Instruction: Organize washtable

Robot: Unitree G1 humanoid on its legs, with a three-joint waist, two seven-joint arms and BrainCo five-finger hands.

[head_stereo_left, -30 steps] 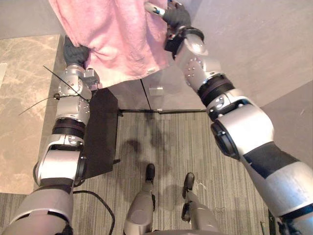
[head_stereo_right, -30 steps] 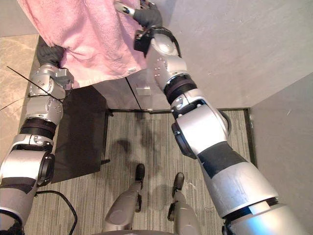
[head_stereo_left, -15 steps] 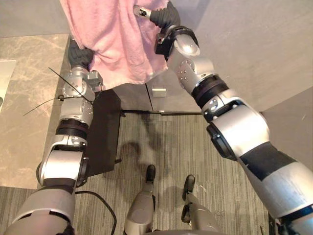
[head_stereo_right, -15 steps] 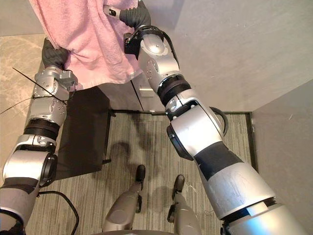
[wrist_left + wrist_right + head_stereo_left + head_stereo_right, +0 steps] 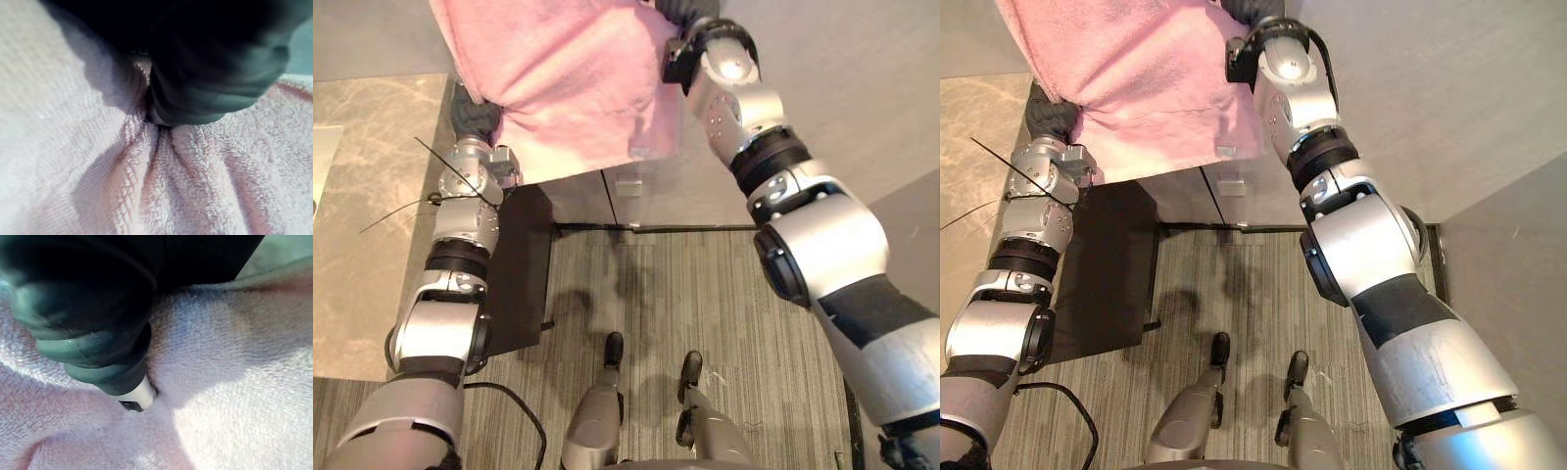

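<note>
A pink towel hangs spread between my two raised hands at the top of the eye views. My left hand is at the towel's left lower edge, its fingers buried in the cloth. In the left wrist view the towel bunches in folds under the hand's dark cover. My right hand is at the towel's upper right corner. In the right wrist view a finger curls into the towel and pinches it.
A marble counter lies on the left, with a dark cabinet side below it. Grey cabinet doors stand behind the towel. Striped carpet covers the floor, and a grey wall rises on the right.
My right hand has swung to the right and closed on the towel's right corner. The towel now hangs wider between the hands. The left hand keeps its hold.
</note>
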